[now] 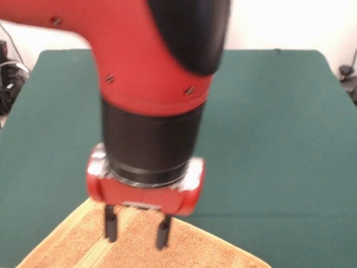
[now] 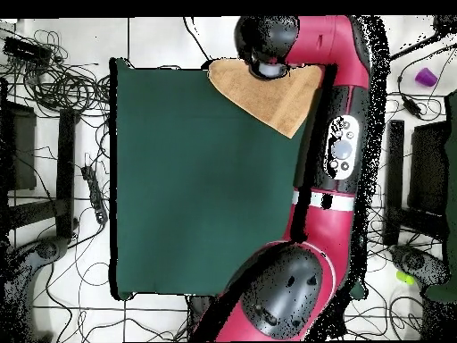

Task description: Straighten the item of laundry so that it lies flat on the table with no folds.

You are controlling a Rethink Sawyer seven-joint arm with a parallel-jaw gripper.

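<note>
The orange-tan towel (image 1: 167,248) lies at the near edge of the green table (image 1: 279,139) in the front view, cut off by the picture's bottom. A paler border (image 1: 56,234) runs along its left edge. My gripper (image 1: 136,229) hangs straight down over the towel, open and empty, with its two black fingertips (image 1: 110,226) well above the cloth. In the overhead view the towel (image 2: 272,98) lies as a slanted shape at the top edge of the table (image 2: 196,179). The arm's wrist (image 2: 268,40) covers the gripper and part of the towel there.
The red arm (image 2: 344,143) reaches along the table's right side in the overhead view. Cables (image 2: 54,71) and black equipment (image 2: 36,161) lie on the floor around the table. A small purple object (image 2: 426,77) sits off the table at the upper right.
</note>
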